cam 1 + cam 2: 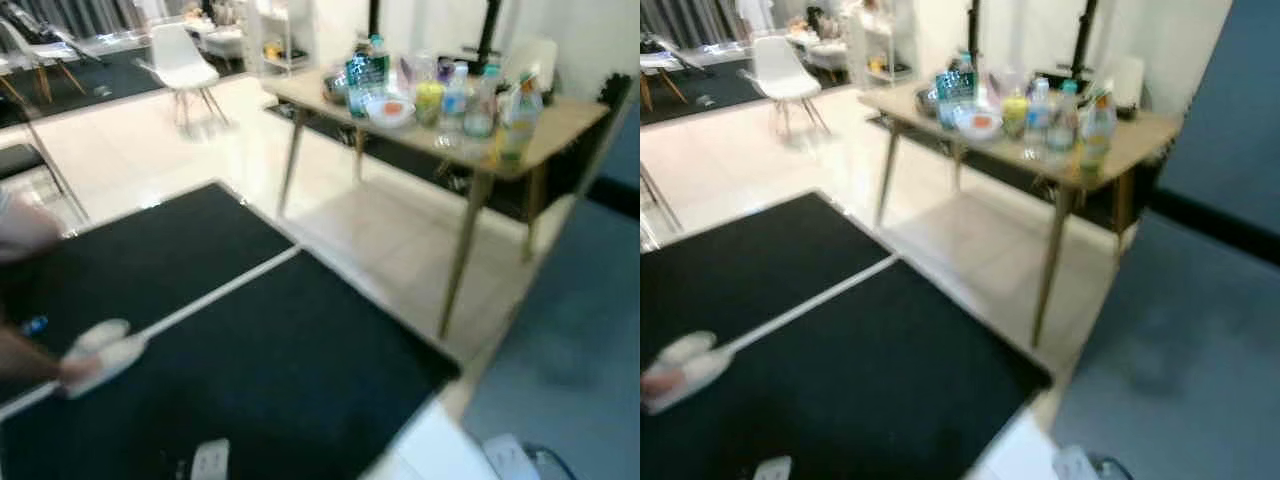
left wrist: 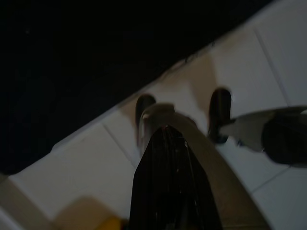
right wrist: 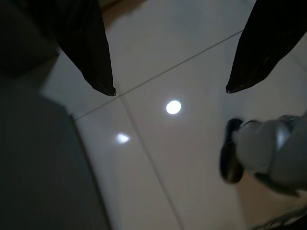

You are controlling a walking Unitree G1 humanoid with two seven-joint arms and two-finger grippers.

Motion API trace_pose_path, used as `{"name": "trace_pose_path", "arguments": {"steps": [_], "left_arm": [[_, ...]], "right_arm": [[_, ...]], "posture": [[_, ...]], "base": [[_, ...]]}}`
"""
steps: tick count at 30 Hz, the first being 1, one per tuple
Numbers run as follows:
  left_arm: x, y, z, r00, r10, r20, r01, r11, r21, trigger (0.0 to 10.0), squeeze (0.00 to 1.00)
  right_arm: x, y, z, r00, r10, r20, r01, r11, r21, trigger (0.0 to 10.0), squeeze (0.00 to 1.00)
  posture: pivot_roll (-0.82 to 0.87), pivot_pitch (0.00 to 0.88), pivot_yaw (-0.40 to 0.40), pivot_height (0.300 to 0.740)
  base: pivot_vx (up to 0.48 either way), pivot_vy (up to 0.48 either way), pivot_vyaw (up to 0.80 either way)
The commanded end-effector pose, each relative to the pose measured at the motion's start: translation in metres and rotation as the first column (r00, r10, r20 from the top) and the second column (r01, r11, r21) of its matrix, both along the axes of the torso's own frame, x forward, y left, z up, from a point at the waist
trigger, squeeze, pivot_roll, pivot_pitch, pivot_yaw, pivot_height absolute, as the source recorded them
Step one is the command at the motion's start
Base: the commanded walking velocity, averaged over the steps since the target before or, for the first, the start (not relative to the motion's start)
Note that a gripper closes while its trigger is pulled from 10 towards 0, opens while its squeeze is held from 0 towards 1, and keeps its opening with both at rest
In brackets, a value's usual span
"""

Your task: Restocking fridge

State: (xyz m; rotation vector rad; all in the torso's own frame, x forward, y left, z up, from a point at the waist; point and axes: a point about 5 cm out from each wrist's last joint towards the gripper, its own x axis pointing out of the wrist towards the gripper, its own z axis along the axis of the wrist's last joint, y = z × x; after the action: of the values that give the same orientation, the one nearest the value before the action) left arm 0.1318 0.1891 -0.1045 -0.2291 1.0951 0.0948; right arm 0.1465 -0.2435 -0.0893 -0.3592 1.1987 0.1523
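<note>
Left eye view: a wooden table [image 1: 560, 125] stands ahead across pale tile, loaded with bottles [image 1: 480, 100] and a bowl [image 1: 390, 110]; these are judged to be the stock for the fridge, which cannot be located. A black mat [image 1: 250, 370] lies between robot and table. A person's slippered foot [image 1: 100, 350] rests on it at the robot's left. The picture is blurred. A trip on the mat edge or a brush against the person is the likely fault if the approach is hurried.

Right eye view: the same scene is given, with more of a dark blue panel [image 1: 1230, 110] at the right.

Left wrist view: the left gripper [image 2: 168, 158] hangs over tile; fingers are seen closed together, holding nothing.

Right wrist view: the right gripper [image 3: 170, 88] hangs over tile, fingers spread wide, empty.
</note>
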Motion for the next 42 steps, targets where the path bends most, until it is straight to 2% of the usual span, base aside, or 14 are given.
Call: {"name": "trace_pose_path", "arguments": {"steps": [1, 14, 21, 30, 42], "left_arm": [[-0.0005, 0.0017, 0.0, 1.0, 0.001, -0.002, -0.001, 1.0, 0.011, 10.0, 0.0], [-0.0012, 0.0025, -0.0001, 1.0, 0.0, -0.001, 0.0, 1.0, 0.018, 10.0, 0.0], [-0.0017, 0.0034, -0.0001, 1.0, -0.007, -0.002, 0.007, 1.0, 0.023, 10.0, 0.0], [-0.0025, 0.0043, -0.0002, 1.0, -0.005, -0.003, 0.005, 1.0, 0.025, 10.0, 0.0], [-0.0015, 0.0052, 0.0004, 1.0, -0.013, 0.006, 0.012, 1.0, 0.025, 10.0, 0.0]], "right_arm": [[0.0058, 0.0042, 0.0014, 0.999, 0.032, 0.012, -0.033, 0.999, 0.015, 10.0, 0.0], [0.0058, 0.0042, 0.0014, 0.999, 0.047, 0.012, -0.047, 0.999, 0.012, 10.0, 0.0], [0.0058, 0.0039, 0.0014, 0.998, 0.06, 0.011, -0.06, 0.998, -0.005, 10.0, 0.0], [0.0062, 0.0043, 0.0015, 0.997, 0.082, 0.004, -0.082, 0.997, -0.007, 10.0, 0.0], [0.0071, 0.0031, 0.002, 0.997, 0.076, 0.009, -0.076, 0.997, -0.018, 10.0, 0.0]], "posture": [[-0.09, 0.0, 0.003, 0.74], [-0.1, 0.0, 0.002, 0.74], [-0.1, 0.0, 0.003, 0.74], [-0.1, 0.0, 0.004, 0.74], [-0.1, 0.0, 0.002, 0.74]], "base": [[0.0, 0.0, 0.79], [0.0, 0.0, 0.78], [0.0, 0.0, 0.08], [0.0, 0.0, 0.73], [0.0, 0.0, 0.0]]}}
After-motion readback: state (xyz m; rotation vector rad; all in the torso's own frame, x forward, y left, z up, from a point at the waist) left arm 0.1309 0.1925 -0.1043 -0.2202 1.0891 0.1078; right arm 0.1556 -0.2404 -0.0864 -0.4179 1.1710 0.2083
